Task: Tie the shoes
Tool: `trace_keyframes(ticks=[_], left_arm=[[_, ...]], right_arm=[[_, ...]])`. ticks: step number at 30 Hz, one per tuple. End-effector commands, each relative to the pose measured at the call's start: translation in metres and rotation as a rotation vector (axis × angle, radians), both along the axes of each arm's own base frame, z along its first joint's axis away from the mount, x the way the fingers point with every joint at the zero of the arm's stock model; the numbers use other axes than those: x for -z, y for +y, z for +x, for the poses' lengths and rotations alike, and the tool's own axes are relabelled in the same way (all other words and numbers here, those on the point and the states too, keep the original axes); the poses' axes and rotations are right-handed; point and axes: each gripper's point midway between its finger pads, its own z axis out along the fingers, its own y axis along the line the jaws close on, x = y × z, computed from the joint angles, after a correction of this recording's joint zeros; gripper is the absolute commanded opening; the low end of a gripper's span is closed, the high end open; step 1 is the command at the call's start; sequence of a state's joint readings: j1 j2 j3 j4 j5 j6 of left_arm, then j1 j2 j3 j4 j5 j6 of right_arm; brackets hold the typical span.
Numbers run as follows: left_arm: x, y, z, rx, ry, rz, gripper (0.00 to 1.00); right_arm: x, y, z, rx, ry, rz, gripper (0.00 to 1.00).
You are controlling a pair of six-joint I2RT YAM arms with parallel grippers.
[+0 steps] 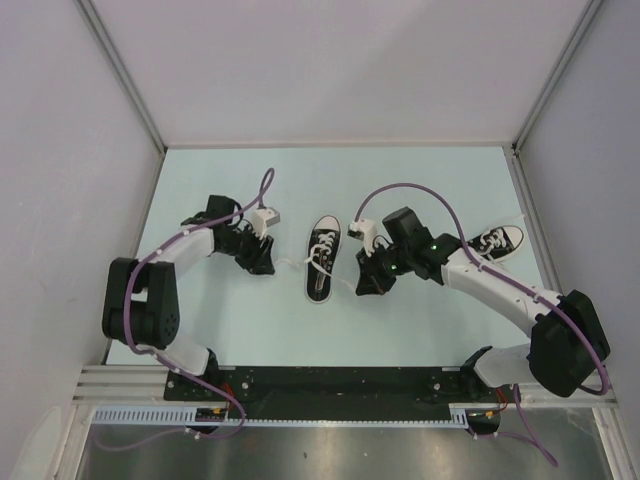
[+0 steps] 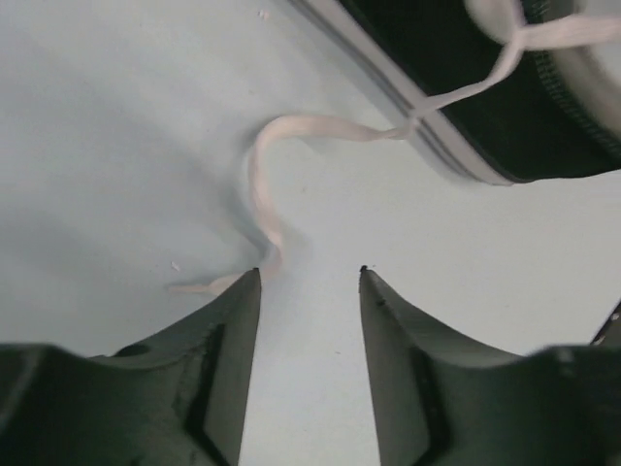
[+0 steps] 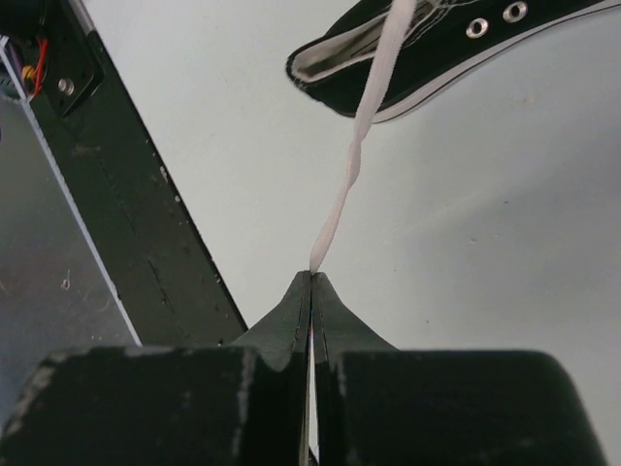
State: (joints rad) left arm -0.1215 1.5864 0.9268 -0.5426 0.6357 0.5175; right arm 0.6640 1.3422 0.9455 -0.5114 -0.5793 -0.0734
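A small black sneaker point(image 1: 321, 258) with a white toe cap lies at the table's middle, toe pointing away from the arm bases. My left gripper point(image 1: 266, 264) is just left of it, standing open point(image 2: 310, 272) over bare table with nothing between its fingers. One white lace point(image 2: 262, 184) runs slack from the shoe point(image 2: 466, 78) across the table, and its end lies beside the left fingertip point(image 2: 254, 277). On the shoe's right, my right gripper point(image 1: 366, 285) is shut point(image 3: 312, 275) on the other lace point(image 3: 354, 155), which rises taut to the shoe point(image 3: 437, 49).
A second black sneaker point(image 1: 497, 241) lies at the right, behind the right arm. The black base rail point(image 3: 126, 184) runs along the near edge. Grey walls enclose the table on three sides.
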Motion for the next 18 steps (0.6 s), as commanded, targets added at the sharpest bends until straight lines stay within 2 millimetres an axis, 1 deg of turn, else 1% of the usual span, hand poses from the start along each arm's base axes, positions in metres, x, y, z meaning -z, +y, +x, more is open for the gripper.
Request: trace_keyframes(ticks=[1, 2, 3, 4, 5, 6, 7, 8, 9, 10, 11, 13, 14, 15, 16, 18], left_arm=[[-0.076, -0.026, 0.020, 0.049, -0.194, -0.184, 0.53], [-0.088, -0.031, 0.028, 0.041, -0.224, -0.194, 0.54], [-0.096, -0.042, 0.028, 0.044, -0.226, -0.206, 0.54], [-0.099, -0.048, 0.036, 0.042, -0.251, -0.199, 0.54], [-0.107, -0.055, 0.042, 0.049, -0.274, -0.198, 0.54], [-0.107, -0.070, 0.040, 0.066, -0.256, -0.204, 0.54], [-0.109, -0.076, 0.046, 0.062, -0.267, -0.202, 0.53], [-0.106, -0.083, 0.054, 0.056, -0.259, -0.199, 0.52], [-0.104, -0.093, 0.055, 0.046, -0.233, -0.210, 0.51], [-0.103, -0.097, 0.059, 0.044, -0.230, -0.215, 0.50], [-0.096, -0.105, 0.064, 0.047, -0.210, -0.206, 0.49], [-0.092, -0.111, 0.069, 0.041, -0.185, -0.204, 0.49], [-0.089, -0.114, 0.069, 0.044, -0.171, -0.202, 0.48], [-0.080, -0.115, 0.070, 0.035, -0.144, -0.195, 0.48], [-0.079, -0.116, 0.071, 0.035, -0.140, -0.194, 0.48], [-0.072, -0.120, 0.069, 0.047, -0.125, -0.188, 0.48]], right_arm=[[-0.010, 0.001, 0.024, 0.075, -0.058, 0.035, 0.00], [-0.011, 0.001, 0.029, 0.084, -0.070, 0.043, 0.00], [-0.011, 0.000, 0.032, 0.094, -0.072, 0.044, 0.00], [-0.012, 0.000, 0.036, 0.105, -0.083, 0.050, 0.00], [-0.015, 0.001, 0.041, 0.110, -0.101, 0.063, 0.00], [-0.015, 0.001, 0.045, 0.120, -0.110, 0.065, 0.00], [-0.016, 0.001, 0.049, 0.129, -0.116, 0.070, 0.00], [-0.019, 0.003, 0.054, 0.138, -0.130, 0.085, 0.00], [-0.019, 0.003, 0.058, 0.147, -0.131, 0.087, 0.00], [-0.020, 0.003, 0.061, 0.156, -0.132, 0.094, 0.00], [-0.021, 0.003, 0.064, 0.161, -0.138, 0.101, 0.00], [-0.024, 0.004, 0.068, 0.165, -0.147, 0.106, 0.00], [-0.024, 0.005, 0.069, 0.165, -0.150, 0.112, 0.00], [-0.024, 0.005, 0.069, 0.164, -0.149, 0.115, 0.00], [-0.024, 0.007, 0.071, 0.161, -0.152, 0.122, 0.00], [-0.025, 0.011, 0.072, 0.153, -0.155, 0.136, 0.00]])
